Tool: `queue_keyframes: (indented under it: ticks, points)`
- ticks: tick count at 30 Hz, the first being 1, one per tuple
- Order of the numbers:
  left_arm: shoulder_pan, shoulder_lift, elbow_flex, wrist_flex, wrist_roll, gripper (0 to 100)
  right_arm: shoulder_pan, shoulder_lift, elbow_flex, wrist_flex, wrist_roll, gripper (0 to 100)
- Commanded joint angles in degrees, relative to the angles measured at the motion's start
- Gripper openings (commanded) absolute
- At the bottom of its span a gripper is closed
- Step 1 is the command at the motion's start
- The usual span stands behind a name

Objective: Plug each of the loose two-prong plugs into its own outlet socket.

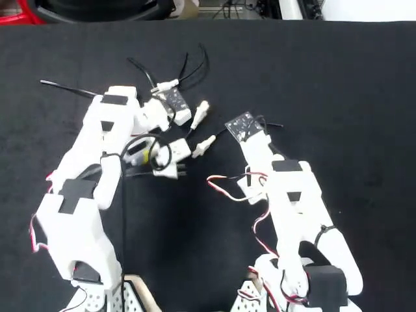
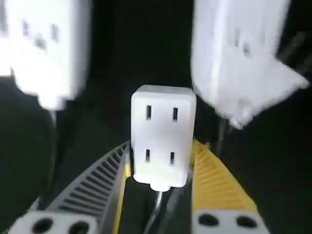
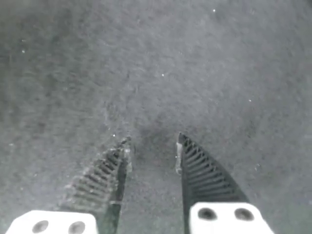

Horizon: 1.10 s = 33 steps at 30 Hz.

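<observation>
Left wrist view: outlet socket [image 2: 162, 131] sits clamped inside the left gripper [image 2: 161, 146].

Even overhead light: the white arms [image 1: 81, 195] glare against the black cloth [image 1: 364, 97], with faint shadows. Close in, the socket block [image 2: 163, 136] is well lit; white shapes [image 2: 46, 48] beside it wash out.

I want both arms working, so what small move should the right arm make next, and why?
Probably shift the right gripper toward the nearest small white plug and close on it. Its jaws stand open over bare black cloth, while the left gripper is shut on the white plastic outlet block, whose slots look empty.
</observation>
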Motion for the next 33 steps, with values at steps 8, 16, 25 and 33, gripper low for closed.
queue_keyframes:
  ticks: [8, 16, 25, 33]
  points:
    - [-0.66, -31.91, 10.42, 16.26, -0.18, 4, 0.53, -0.22, -1.71, -0.44, -0.18, 13.4]
    - [6.64, -51.87, 46.29, 7.03, -3.78, 4, 0.35, -0.04, -8.92, 4.04, -0.44, 13.4]
    - [12.97, -78.24, 75.30, -8.35, -3.60, 9, -8.26, -0.04, -15.52, 4.13, -10.90, 13.7]
    - [13.58, -85.89, 80.31, -8.35, -3.60, 29, -19.25, 1.71, -21.23, 3.96, -41.14, 16.1]
